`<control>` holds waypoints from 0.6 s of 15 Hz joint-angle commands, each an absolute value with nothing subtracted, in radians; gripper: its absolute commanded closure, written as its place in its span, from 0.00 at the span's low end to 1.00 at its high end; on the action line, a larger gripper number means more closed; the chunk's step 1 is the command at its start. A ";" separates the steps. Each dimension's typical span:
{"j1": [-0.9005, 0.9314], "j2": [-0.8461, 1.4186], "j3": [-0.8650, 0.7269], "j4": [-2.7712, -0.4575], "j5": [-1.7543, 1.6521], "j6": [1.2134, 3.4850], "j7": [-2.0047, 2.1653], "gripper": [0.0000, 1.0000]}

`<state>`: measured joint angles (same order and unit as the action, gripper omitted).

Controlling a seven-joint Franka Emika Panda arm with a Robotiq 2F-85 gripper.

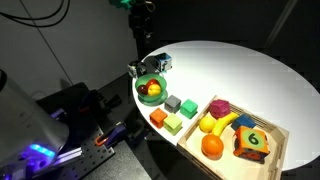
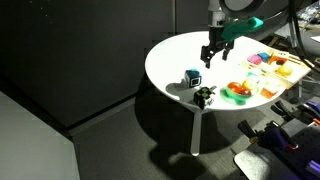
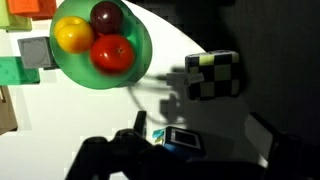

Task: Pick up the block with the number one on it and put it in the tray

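The block with the number one, a small dark cube with black-and-white patterned faces (image 3: 212, 75), lies on the white round table near its edge in both exterior views (image 1: 133, 69) (image 2: 203, 96), next to the green bowl. The light wooden tray (image 1: 276, 140) (image 2: 283, 62) stands on the table beyond the bowl and holds fruit and blocks. My gripper (image 3: 200, 128) (image 2: 215, 50) (image 1: 143, 22) hangs open and empty above the table, apart from the dark cube.
A blue-and-white cube (image 3: 178, 138) (image 1: 160, 62) (image 2: 192, 77) lies below the gripper. The green bowl (image 3: 135, 70) (image 1: 138, 92) holds three fruits. Several coloured blocks (image 1: 172, 112) lie between bowl and tray. The tray holds a banana, an orange and an orange block marked 6 (image 1: 253, 142).
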<state>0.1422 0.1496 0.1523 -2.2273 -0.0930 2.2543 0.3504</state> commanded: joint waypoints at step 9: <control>0.171 0.224 0.143 -2.220 -0.093 2.278 0.244 0.00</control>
